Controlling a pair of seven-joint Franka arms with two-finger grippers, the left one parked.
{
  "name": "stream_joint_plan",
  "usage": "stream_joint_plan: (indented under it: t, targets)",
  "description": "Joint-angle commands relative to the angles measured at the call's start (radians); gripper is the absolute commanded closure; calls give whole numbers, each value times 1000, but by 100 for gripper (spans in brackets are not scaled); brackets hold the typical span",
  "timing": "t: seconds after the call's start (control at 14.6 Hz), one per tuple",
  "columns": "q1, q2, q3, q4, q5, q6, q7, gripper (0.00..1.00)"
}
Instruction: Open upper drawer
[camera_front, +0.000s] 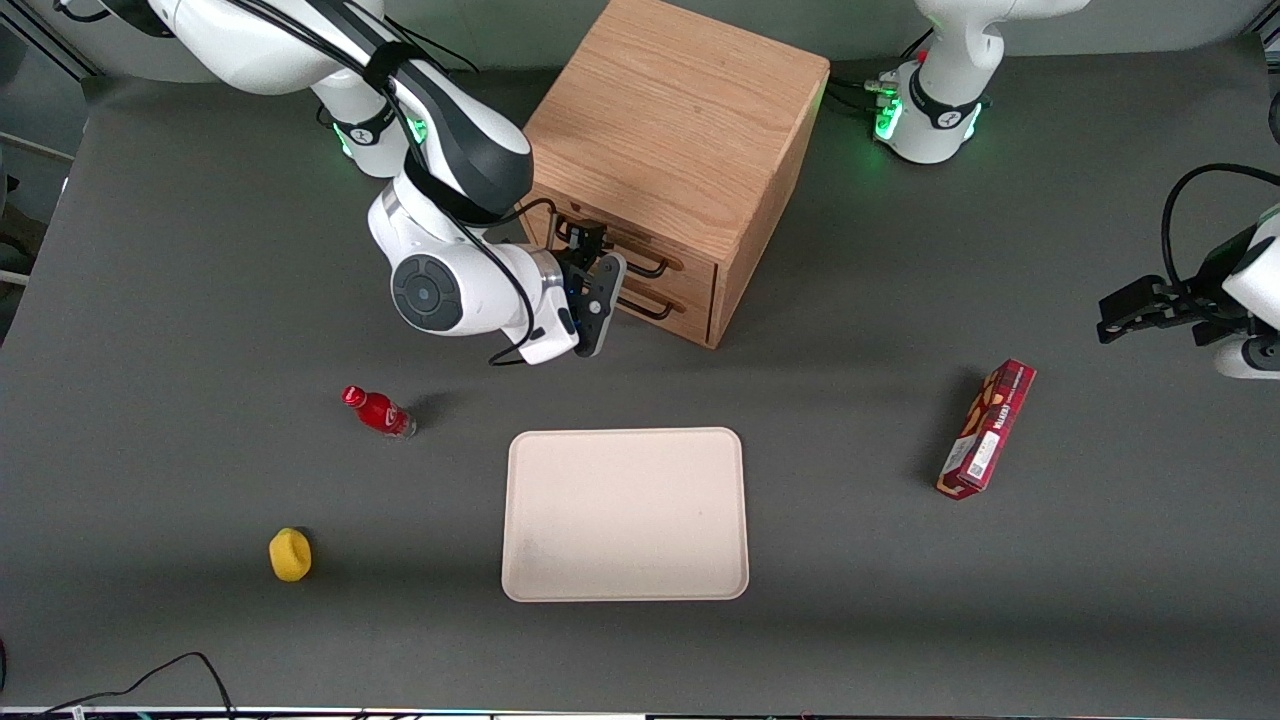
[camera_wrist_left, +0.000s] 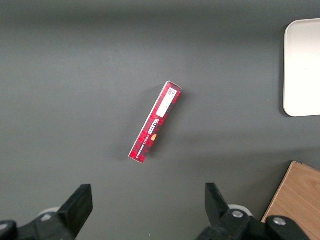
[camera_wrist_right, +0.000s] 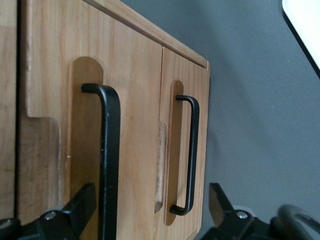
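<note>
The light oak cabinet (camera_front: 680, 120) stands at the back of the table. Its upper drawer (camera_front: 640, 240) has a thin black bar handle (camera_front: 645, 265), and the twin lower drawer (camera_front: 660, 300) sits under it. Both drawers look closed. My right gripper (camera_front: 597, 262) is in front of the drawer fronts, at handle height. In the right wrist view the gripper (camera_wrist_right: 151, 196) is open. The upper drawer's handle (camera_wrist_right: 110, 150) runs between the fingers, close beside one finger (camera_wrist_right: 80, 202). The lower handle (camera_wrist_right: 192, 150) also shows between them, farther from the camera.
A beige tray (camera_front: 625, 515) lies nearer the front camera than the cabinet. A red bottle (camera_front: 380, 411) and a yellow object (camera_front: 290, 554) lie toward the working arm's end. A red box (camera_front: 987, 428) lies toward the parked arm's end; it also shows in the left wrist view (camera_wrist_left: 156, 121).
</note>
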Motion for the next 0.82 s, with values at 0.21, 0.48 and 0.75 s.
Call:
stream_joint_plan:
  t: [0.21,0.48,0.75]
  targets:
    - [-5,59,-10,45,-11,23,24,0]
    - [-10,158,-16,186,-101,-3,30,0]
    - [-7,181,-66,259,-104,-61,29,0]
